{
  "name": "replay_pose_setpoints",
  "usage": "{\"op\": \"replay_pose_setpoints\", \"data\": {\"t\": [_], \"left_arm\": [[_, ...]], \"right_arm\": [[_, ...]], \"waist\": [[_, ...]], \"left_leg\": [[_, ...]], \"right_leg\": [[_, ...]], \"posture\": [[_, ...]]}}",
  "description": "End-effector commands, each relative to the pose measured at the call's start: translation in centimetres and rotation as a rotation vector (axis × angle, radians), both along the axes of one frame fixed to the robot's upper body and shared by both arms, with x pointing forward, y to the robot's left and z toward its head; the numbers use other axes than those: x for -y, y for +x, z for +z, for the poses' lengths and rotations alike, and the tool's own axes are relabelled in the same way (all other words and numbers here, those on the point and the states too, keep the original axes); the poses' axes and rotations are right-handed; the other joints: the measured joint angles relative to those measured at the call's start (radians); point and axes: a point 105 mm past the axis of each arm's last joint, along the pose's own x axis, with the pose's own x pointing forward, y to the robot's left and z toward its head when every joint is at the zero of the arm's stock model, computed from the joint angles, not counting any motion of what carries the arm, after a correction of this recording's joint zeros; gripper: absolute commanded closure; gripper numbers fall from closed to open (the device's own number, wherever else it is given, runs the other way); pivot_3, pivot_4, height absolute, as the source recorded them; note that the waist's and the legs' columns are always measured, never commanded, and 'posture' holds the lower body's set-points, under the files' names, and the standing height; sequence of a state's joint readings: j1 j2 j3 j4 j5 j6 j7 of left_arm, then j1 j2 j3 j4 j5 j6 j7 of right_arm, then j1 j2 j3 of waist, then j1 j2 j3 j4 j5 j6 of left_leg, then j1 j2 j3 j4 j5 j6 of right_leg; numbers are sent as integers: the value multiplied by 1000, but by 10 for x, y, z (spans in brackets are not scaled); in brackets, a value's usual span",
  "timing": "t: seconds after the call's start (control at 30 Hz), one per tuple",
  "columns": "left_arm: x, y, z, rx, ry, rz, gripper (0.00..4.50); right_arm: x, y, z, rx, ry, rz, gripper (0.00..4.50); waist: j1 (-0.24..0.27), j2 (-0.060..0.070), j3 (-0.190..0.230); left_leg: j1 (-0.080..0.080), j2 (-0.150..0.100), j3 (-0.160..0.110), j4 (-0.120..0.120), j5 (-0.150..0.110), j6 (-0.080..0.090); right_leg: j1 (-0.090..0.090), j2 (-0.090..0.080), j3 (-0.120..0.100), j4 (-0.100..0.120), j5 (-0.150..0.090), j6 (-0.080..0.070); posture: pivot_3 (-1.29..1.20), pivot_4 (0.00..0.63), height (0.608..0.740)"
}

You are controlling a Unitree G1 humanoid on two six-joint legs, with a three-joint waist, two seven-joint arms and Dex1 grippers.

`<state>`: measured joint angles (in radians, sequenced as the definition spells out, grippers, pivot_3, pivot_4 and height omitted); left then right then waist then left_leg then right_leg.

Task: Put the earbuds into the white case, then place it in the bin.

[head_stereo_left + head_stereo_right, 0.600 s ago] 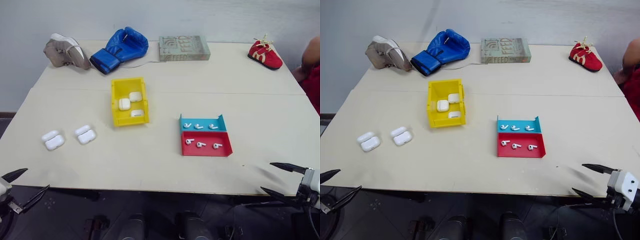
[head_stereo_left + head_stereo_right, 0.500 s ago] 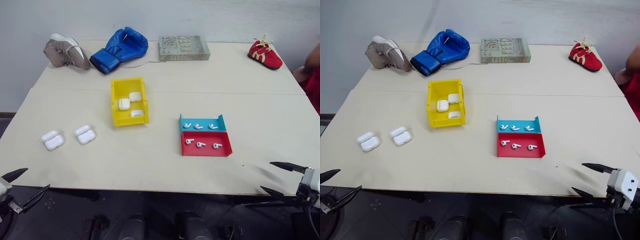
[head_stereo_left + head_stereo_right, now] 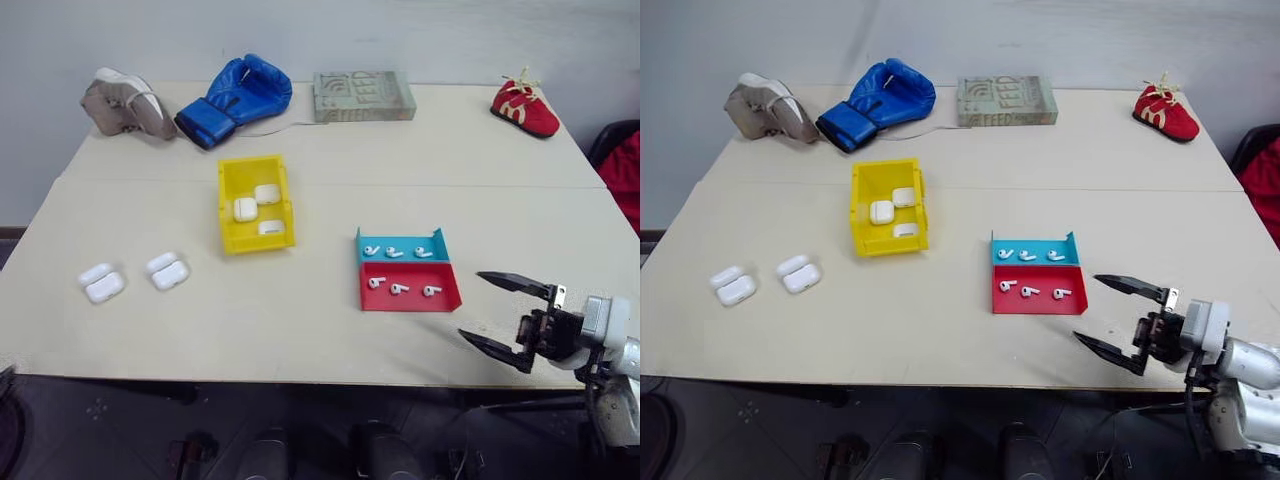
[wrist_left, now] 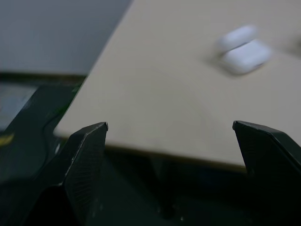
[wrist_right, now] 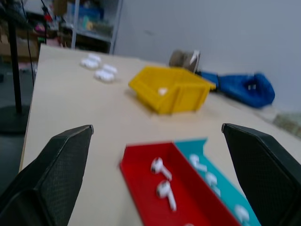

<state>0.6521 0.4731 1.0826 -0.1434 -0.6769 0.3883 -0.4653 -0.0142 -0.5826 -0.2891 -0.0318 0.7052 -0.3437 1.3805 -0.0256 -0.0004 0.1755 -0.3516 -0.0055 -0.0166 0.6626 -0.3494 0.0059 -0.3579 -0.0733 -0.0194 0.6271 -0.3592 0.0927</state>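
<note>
The right gripper (image 3: 1118,322) is held wide open just beside the red tray (image 3: 1040,301), where three earbuds (image 3: 1030,291) are laid out; left gripper (image 4: 171,136) is spread open too.

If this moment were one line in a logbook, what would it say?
right gripper: open, empty, beside red tray | left gripper: open, empty, off table edge | earbuds: in trays | bin: three cases inside | open cases: untouched

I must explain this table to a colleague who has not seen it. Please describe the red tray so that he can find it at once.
On the beige table, look at the near right part, close to the open right gripper. Two shallow trays lie there edge to edge; the red tray is the nearer one, holding three earbuds. Its neighbour behind, the teal tray, differs only in colour.
</note>
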Motion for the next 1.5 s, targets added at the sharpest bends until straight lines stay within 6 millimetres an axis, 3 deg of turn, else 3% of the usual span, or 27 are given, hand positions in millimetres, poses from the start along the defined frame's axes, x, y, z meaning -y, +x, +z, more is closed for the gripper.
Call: {"op": "replay_pose_setpoints", "data": {"t": [0.03,0.2,0.33,0.4,0.5,0.57,0.7,0.83,1.17,1.5], "left_arm": [[-5,-17,1,6,-84,139,37],[8,0,17,38,-149,124,37],[35,41,42,44,-207,2,37],[46,58,47,-22,-220,2,37],[58,93,73,46,-236,18,37],[55,103,69,-23,-294,113,37],[73,141,72,-83,-342,97,37],[79,163,65,-104,-336,153,37],[85,198,33,-137,-355,222,37],[95,219,19,-175,-350,177,37]], "right_arm": [[-7,-8,12,112,24,57,0],[-6,-6,6,91,-1,65,0],[-2,-3,0,57,-28,69,0],[-1,-4,-6,-28,-28,108,0],[-2,-2,-4,-70,0,100,0],[-5,0,-1,-69,2,101,0],[-9,2,2,-74,9,98,0],[-10,2,2,-77,15,96,0],[-9,-2,-8,-74,24,72,0],[-15,-5,3,-44,35,60,0]], "waist": [[4,-1,0],[24,-5,-2],[24,-4,-2],[22,-3,-1],[23,-1,-1],[21,-1,-1],[15,0,-1],[19,0,-1],[25,1,-1],[24,0,-1]], "left_leg": [[0,0,0,0,0,0],[0,0,-1,1,0,-1],[0,0,-2,1,0,-1],[0,0,-2,1,0,-1],[0,0,-2,1,0,-2],[0,0,-2,1,1,-3],[0,0,-1,1,1,-3],[0,-1,-1,2,2,-4],[-1,-1,-1,3,3,-6],[-1,-1,-1,4,3,-7]], "right_leg": [[0,0,0,0,0,0],[0,0,0,0,0,0],[1,0,0,0,0,-1],[1,0,0,0,0,-1],[0,0,0,1,0,-1],[0,0,0,1,0,0],[0,0,0,2,0,0],[-1,1,0,3,0,0],[-2,2,-1,4,0,0],[-5,2,-1,10,0,1]], "posture": [[0,150,740],[0,150,740],[0,150,740],[0,150,740],[0,150,740],[0,150,740],[0,150,740],[0,150,740],[0,150,740],[0,150,740]]}}
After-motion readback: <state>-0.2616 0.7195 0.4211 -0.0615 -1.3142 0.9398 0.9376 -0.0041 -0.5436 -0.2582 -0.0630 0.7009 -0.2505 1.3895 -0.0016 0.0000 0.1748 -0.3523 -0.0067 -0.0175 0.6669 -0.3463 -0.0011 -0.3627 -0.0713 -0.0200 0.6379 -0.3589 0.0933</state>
